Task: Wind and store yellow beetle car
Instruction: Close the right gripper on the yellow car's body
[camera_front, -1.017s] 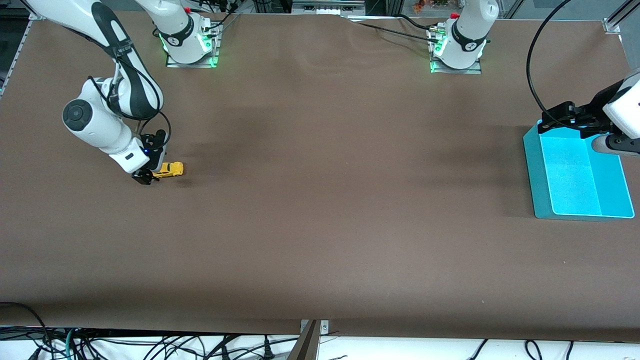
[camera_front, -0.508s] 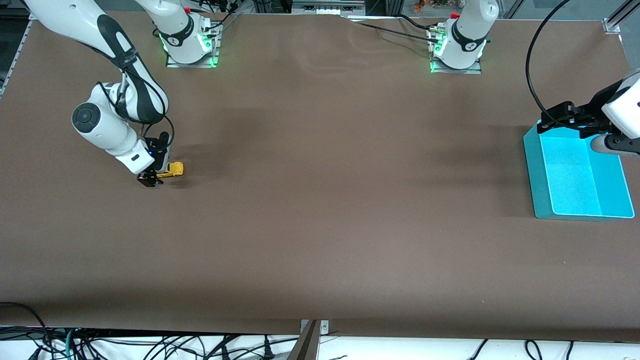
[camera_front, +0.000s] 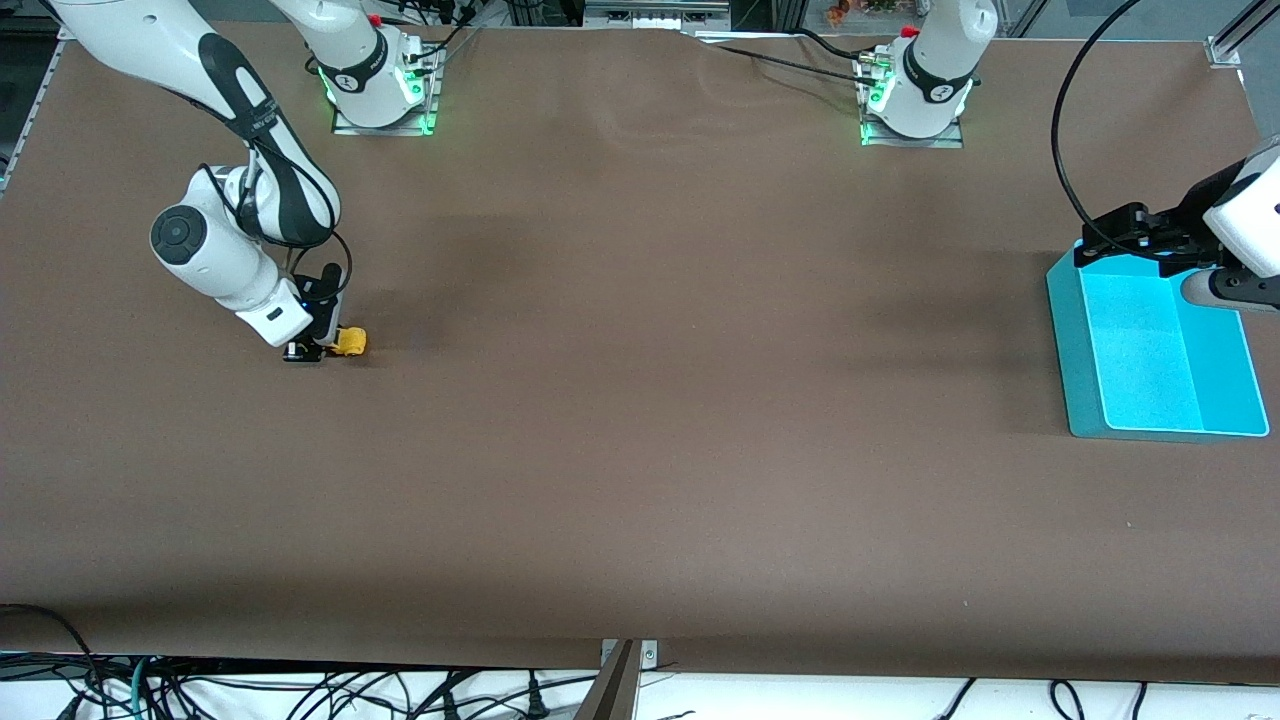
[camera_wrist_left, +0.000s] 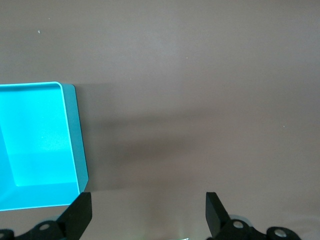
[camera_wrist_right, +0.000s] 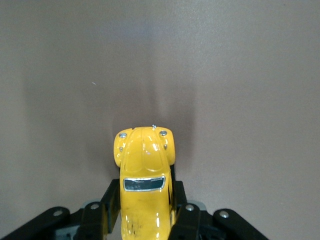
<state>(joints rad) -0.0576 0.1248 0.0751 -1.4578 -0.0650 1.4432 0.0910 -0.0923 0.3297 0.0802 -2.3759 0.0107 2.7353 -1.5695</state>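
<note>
We've got the right gripper (camera_front: 305, 351) clamped on the yellow car (camera_wrist_right: 144, 172), down on the table near the right arm's end, its long axis running straight out from between the fingers (camera_wrist_right: 181, 220). The left gripper (camera_wrist_left: 145, 215) waits spread wide over the turquoise tray (camera_front: 1075, 330), well apart, so the right arm's obviously nearer.

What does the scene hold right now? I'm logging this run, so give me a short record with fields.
car: yellow beetle car on the table, toward the right arm's end
right gripper: right gripper down at the table, shut on the car's sides
left gripper: left gripper open, waiting over the tray's edge
tray: turquoise tray at the left arm's end, nothing in it
stage: car gripped, not stored
</note>
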